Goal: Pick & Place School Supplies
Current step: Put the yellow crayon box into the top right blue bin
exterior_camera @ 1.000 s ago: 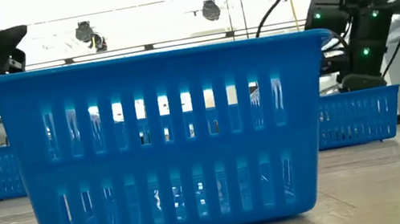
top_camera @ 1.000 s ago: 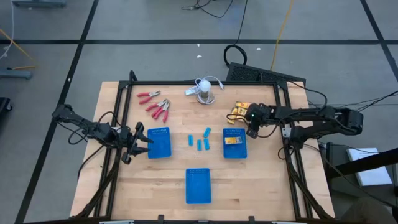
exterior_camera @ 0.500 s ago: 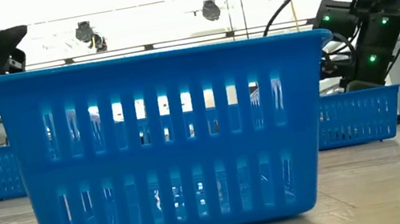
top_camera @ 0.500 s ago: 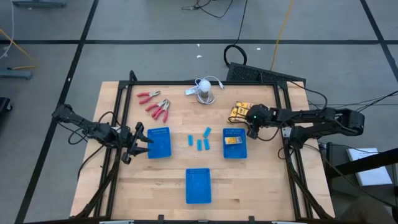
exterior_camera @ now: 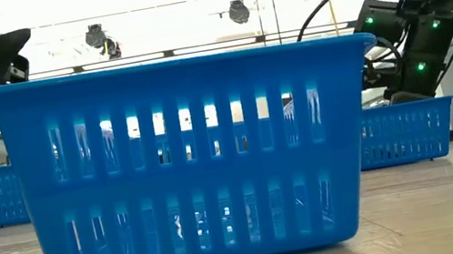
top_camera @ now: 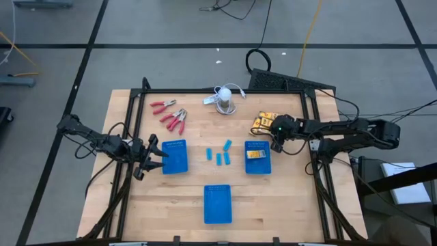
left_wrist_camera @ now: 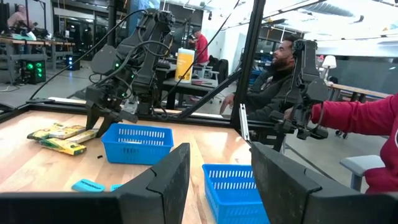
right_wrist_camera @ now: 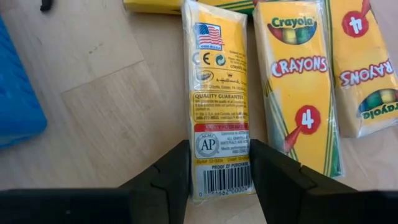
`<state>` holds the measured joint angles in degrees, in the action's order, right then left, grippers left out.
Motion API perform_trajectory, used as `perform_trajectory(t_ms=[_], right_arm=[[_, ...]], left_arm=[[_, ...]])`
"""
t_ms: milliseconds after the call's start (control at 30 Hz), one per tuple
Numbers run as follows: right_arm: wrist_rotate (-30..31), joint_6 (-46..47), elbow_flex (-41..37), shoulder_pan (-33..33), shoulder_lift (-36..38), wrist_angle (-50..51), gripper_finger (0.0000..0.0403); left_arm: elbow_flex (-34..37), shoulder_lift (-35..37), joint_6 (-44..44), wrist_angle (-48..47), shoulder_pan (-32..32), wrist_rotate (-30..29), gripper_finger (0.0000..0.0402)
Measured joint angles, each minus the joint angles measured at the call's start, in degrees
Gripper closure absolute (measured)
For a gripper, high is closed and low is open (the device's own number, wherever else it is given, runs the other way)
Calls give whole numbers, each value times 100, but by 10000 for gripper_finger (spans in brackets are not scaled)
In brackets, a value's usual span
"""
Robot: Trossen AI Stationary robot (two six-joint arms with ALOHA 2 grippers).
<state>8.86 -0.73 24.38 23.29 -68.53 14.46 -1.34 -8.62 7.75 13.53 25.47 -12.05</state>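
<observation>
Since a second ago we have brought our right gripper down a little onto the crayon boxes behind the right blue basket, fingers narrowed against one box's sides, while our left gripper still waits open by the left basket.

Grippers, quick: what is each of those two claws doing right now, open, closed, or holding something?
Left gripper: open, empty, beside the left blue basket.
Right gripper: closing around a yellow crayon box on the table, fingers on either side.

Crayon boxes behind right tray — adjacent
</observation>
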Motion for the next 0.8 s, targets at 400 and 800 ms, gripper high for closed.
perform_trajectory(t_ms=[400,800], right_arm=[[-22,9,195,-2,-15,74,261],[-31,9,326,-2,-10,79,262]], left_arm=[[0,1,0,0,0,2,229],[0,0,0,2,0,2,229]])
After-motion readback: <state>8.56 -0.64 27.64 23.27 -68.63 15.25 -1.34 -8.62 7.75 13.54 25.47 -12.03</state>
